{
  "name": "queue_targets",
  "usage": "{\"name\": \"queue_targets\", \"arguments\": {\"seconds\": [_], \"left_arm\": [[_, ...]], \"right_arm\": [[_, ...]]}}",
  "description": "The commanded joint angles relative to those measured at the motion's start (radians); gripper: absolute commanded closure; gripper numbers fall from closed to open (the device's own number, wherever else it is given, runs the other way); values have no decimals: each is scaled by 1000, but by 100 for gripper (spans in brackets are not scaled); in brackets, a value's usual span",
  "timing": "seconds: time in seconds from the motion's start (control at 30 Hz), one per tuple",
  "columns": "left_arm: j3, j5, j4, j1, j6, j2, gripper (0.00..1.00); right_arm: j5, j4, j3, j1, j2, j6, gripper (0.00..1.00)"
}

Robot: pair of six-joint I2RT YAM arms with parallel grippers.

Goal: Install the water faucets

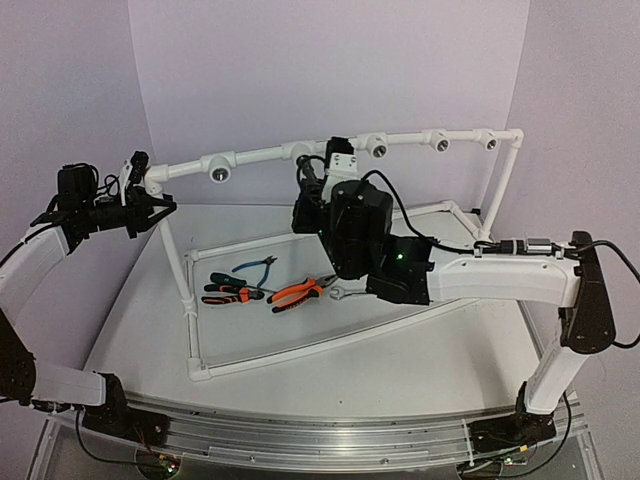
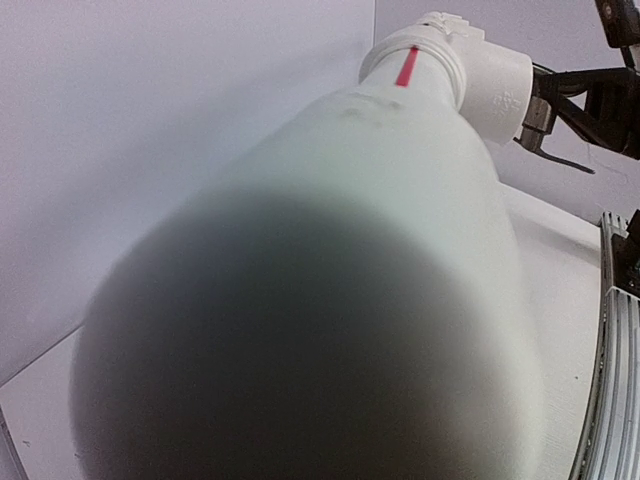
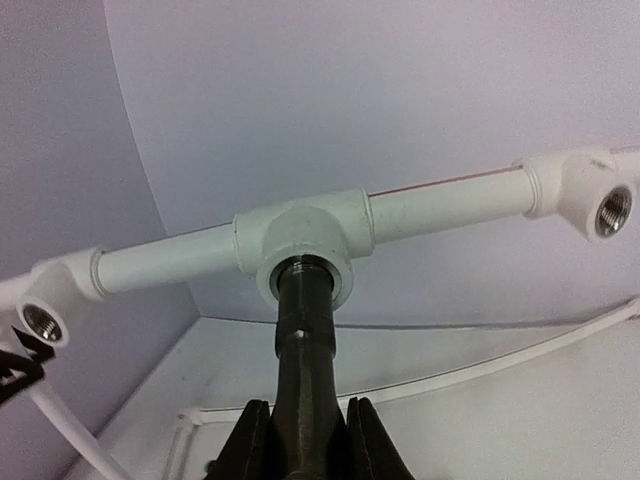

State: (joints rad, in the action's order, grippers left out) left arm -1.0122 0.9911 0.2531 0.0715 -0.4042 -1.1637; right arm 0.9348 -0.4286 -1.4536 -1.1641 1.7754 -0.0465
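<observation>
Right wrist view shows the right gripper [image 3: 305,432] closed tight on the dark faucet [image 3: 303,330]. The faucet's threaded end is seated in the mouth of the tee fitting [image 3: 305,240] on the white pipe rail [image 3: 450,205]. How deep the threads have caught cannot be told. The left gripper [image 1: 150,208] appears clamped on the rail's left corner, where its own camera sees little but blurred pipe [image 2: 330,300]. The main risk is cross-threading: if the faucet leans off the socket's line while being turned, it will jam or chew the threads. The fingers could also slip on the round body, and the light rail could twist if the left hold gives. The back wall is close behind the rail, so the free room lies in front and below. The neighbouring sockets [image 3: 612,210] are well apart on either side. The pliers [image 1: 297,293] and wrench [image 1: 345,292] lie on the table [image 1: 330,370], clear of both arms.
</observation>
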Motion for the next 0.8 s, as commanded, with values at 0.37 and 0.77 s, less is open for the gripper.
{"name": "queue_targets", "arguments": {"seconds": [0.37, 0.77], "left_arm": [[52, 26, 29, -68, -88, 6, 100], [62, 26, 28, -68, -93, 6, 100]], "right_arm": [[-421, -167, 43, 45, 79, -1705, 100], [-430, -369, 166, 45, 57, -1753, 41]]}}
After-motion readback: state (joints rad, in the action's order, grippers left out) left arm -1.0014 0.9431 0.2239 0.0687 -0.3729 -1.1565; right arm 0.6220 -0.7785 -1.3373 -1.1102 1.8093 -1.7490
